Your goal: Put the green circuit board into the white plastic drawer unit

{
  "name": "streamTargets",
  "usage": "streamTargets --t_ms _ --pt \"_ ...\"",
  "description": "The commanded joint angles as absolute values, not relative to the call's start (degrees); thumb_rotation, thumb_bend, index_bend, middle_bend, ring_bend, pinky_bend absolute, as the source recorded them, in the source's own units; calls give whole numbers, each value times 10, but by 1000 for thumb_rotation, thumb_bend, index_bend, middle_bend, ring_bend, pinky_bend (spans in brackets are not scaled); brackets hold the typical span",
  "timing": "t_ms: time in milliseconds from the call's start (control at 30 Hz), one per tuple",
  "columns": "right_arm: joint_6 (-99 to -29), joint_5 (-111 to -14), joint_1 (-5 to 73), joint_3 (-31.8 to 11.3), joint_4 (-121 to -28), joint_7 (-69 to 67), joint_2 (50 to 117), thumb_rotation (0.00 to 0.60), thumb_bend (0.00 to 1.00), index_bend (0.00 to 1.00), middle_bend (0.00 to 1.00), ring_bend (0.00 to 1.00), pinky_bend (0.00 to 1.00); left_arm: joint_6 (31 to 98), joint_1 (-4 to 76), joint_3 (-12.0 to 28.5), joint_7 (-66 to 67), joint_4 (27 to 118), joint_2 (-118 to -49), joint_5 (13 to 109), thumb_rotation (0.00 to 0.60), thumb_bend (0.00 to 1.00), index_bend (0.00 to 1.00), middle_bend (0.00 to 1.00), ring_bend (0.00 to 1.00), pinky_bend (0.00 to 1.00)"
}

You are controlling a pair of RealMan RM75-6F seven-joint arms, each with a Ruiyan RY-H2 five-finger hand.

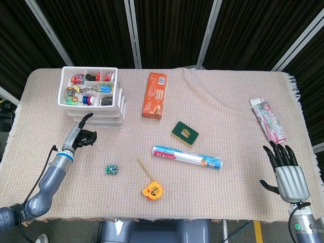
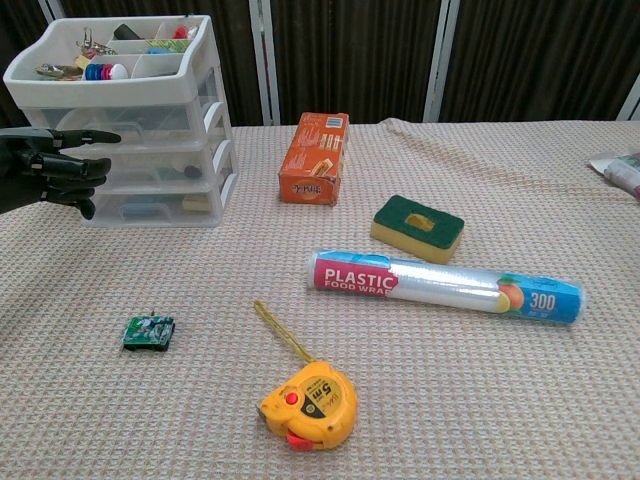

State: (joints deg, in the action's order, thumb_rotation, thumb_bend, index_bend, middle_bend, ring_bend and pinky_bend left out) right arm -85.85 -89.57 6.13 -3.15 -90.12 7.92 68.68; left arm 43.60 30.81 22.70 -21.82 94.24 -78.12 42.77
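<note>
The white plastic drawer unit (image 1: 93,98) stands at the far left of your table (image 1: 228,101), its top tray full of small coloured bits and its drawers pushed in. Largest of the loose things is the roll of plastic wrap (image 2: 445,285) lying across the middle, then the orange box (image 2: 315,157) further back and the green and yellow sponge (image 2: 418,227) between them. A pink packet (image 1: 268,120) sits at the far right edge. Your right hand (image 1: 287,173) hovers open at the near right, fingers spread, holding nothing. Your left hand (image 2: 50,178) hovers in front of the drawers, one finger pointing out, the rest curled in, empty. The yellow tape measure (image 2: 309,404) lies near you, and the green circuit board (image 2: 149,332) lies flat on the cloth to its left, well apart from both hands.
</note>
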Motion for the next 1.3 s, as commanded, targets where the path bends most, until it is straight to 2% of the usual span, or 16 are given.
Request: streamTargets --t_ms 33,567,1300 --pt "-859 -896 61 -31 -901 79 687 600 16 82 0 0 0 434 310 230 -227 941 -785 426 600 589 35 896 843 605" --pt "-859 -897 61 -31 -901 79 687 600 15 83 0 0 0 418 317 237 -259 919 -806 427 600 595 92 898 847 607" --pt "-859 -897 61 -31 -901 80 687 600 15 83 0 0 0 406 322 242 -281 911 -811 437 600 602 223 909 852 612"
